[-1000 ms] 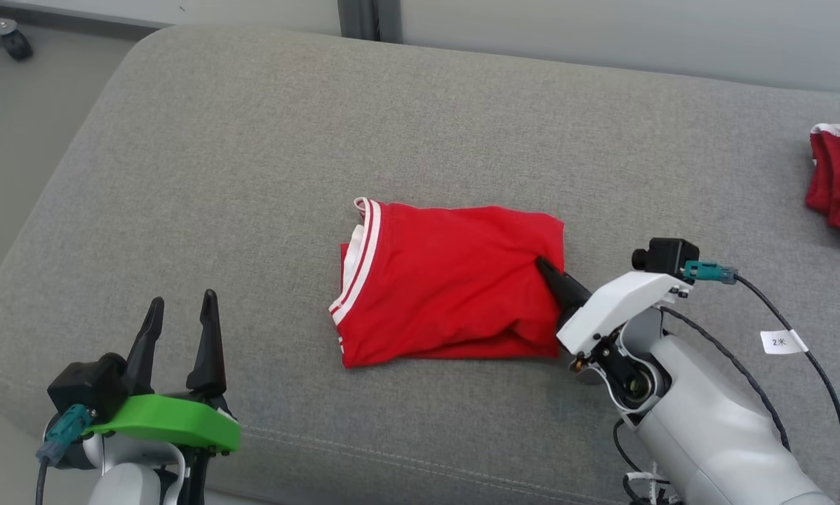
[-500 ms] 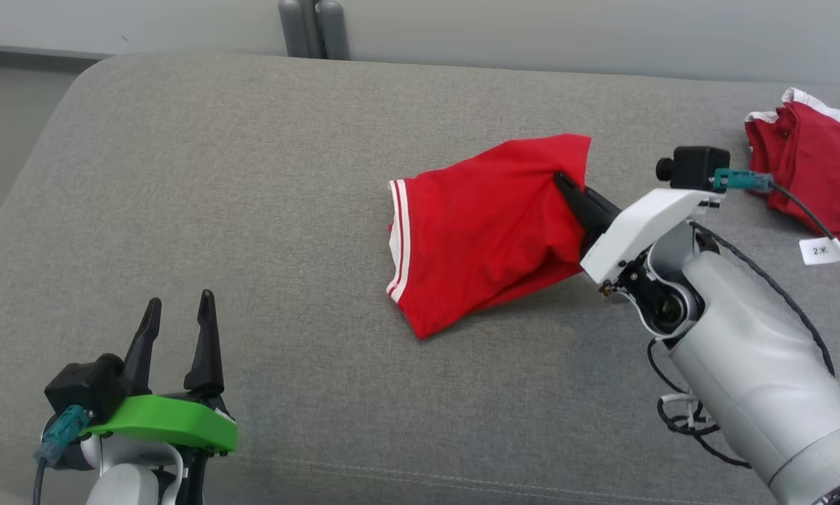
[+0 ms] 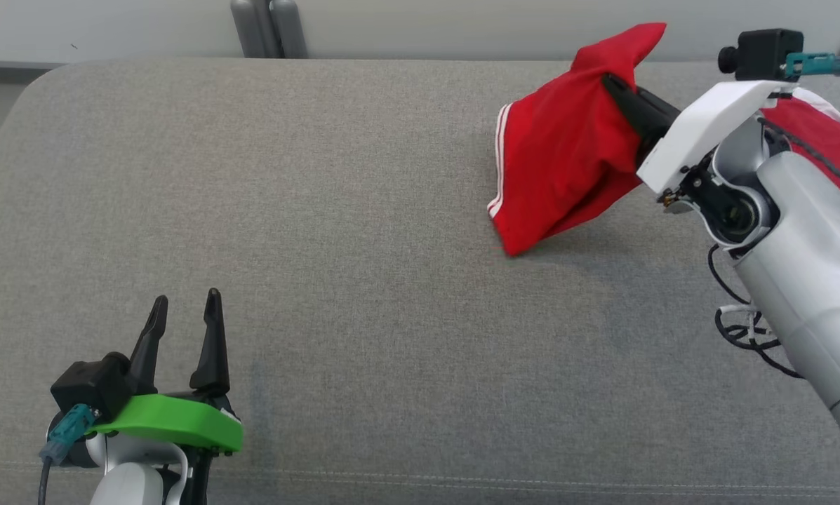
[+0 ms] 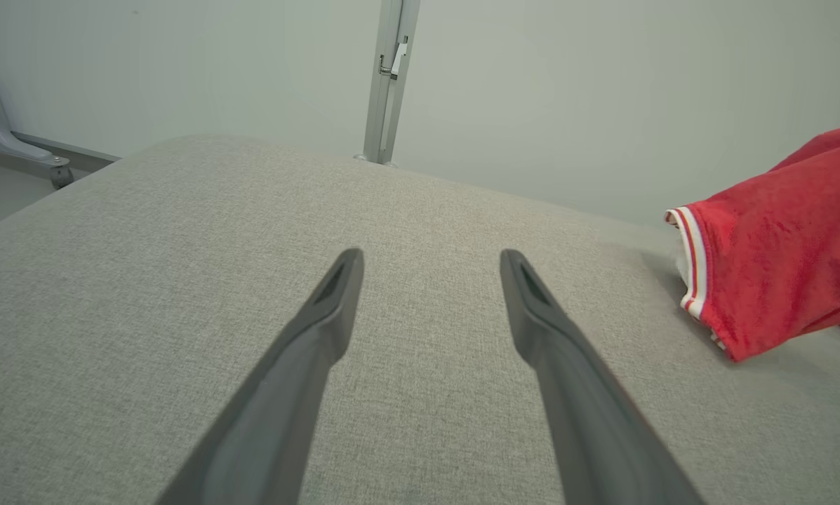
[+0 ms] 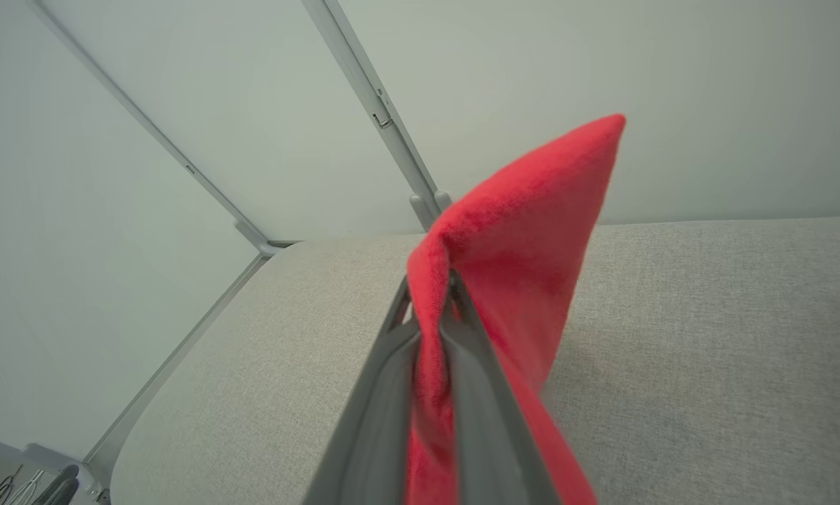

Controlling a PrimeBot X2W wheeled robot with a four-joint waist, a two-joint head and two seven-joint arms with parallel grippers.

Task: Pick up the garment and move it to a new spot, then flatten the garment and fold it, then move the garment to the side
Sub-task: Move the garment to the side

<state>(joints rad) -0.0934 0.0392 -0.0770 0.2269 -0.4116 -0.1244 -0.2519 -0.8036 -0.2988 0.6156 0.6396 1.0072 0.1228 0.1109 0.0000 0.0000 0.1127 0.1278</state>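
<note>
One garment [image 3: 567,161] is pinched by right gripper [image 3: 610,83], second garment [image 3: 828,135] behind.

- The left gripper [image 3: 185,297] is seen at seven o'clock in the head view, its two dark fingers spread apart and pointed toward twelve o'clock.
- The right gripper [image 3: 610,81] is held at two o'clock, fingers pressed together on a fold of the red garment [image 3: 560,154].
- The pale right forearm [image 3: 805,245] is angled in from four o'clock.

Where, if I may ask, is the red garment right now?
Head view, upper right: the red garment hangs pinched in the right claw, over the grey cushion.
</note>
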